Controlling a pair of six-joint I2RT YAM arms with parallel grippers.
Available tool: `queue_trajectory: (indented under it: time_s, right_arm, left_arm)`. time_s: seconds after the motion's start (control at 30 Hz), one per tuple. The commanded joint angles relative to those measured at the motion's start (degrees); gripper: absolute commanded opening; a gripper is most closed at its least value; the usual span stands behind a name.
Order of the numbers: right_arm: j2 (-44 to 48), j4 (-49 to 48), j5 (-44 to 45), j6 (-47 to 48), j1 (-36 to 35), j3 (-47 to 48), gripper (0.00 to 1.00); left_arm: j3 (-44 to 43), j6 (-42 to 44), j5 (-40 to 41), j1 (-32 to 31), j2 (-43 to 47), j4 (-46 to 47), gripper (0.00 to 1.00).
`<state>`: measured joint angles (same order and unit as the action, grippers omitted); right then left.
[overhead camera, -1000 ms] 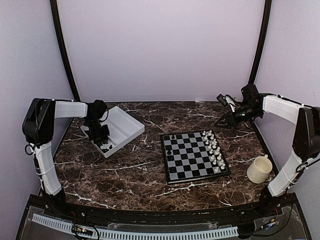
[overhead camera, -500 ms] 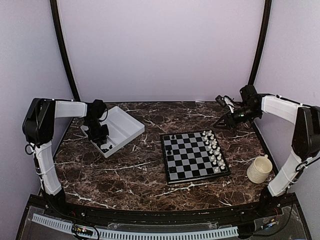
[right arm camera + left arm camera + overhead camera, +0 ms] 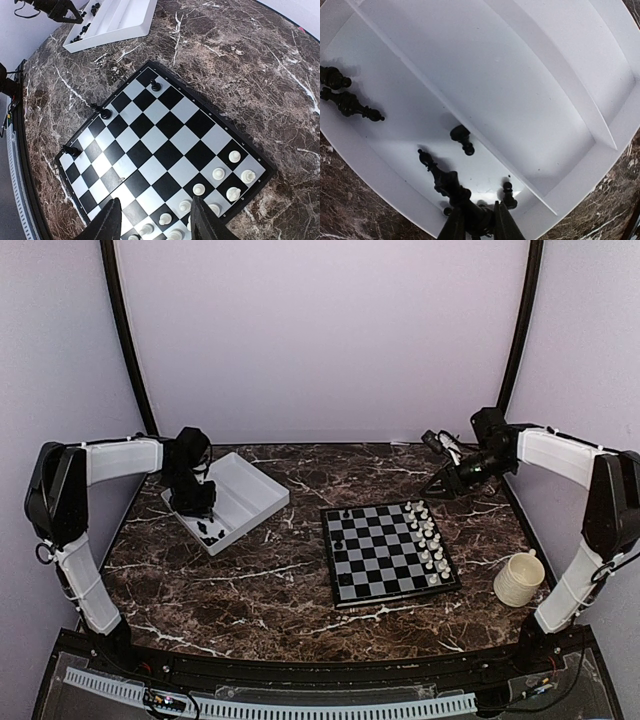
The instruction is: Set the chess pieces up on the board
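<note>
Bright even light, soft shadows, wrist views sharp, warped at edges

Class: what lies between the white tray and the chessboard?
Only bare dark marbled tabletop separates the white rectangular plastic tray from the black-and-grey checked chessboard, in the top view.

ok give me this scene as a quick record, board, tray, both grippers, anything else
board: three black chess pieces on its left side, white chessmen in two rows on its right
tray: white, three compartments, loose black pieces in the nearest one
left gripper: over the tray, shut on a black piece
right gripper: open, empty, beyond the board's far edge
mug: cream, right of the board
</note>
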<state>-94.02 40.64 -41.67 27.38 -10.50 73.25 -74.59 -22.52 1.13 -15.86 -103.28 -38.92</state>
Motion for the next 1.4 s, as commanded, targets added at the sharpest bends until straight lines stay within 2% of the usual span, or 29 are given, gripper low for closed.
queue_trajectory:
  time_s: [0.0,0.27,0.4,0.57,0.87,1.37]
  right_arm:
    - [1.00,1.04,-0.07,-0.04,-0.91,2.42,0.48]
    - [-6.15,2.93,-8.10,-4.03,-4.39,12.78,0.48]
    - [-12.27,0.54,-13.95,-9.52,-8.11,17.21,0.48]
    - [-19.86,0.50,-18.41,-14.69,-14.28,23.77,0.48]
    - [-23.57,-1.06,-22.50,-20.05,-21.04,27.75,0.50]
    - [-22.23,-1.99,-25.14,-22.05,-27.88,27.74,0.54]
  left_arm:
    - [2.31,7.00,-0.96,-2.90,4.05,1.40,0.13]
    - [8.57,19.13,-7.20,-11.21,12.89,15.09,0.12]
    - [10.30,24.11,-9.96,-17.69,17.38,22.00,0.13]
    - [11.41,26.57,-14.52,-22.67,19.95,29.24,0.13]
    - [9.52,29.59,-17.07,-30.12,16.73,33.21,0.13]
    - [10.34,30.01,-17.44,-35.01,16.42,32.96,0.14]
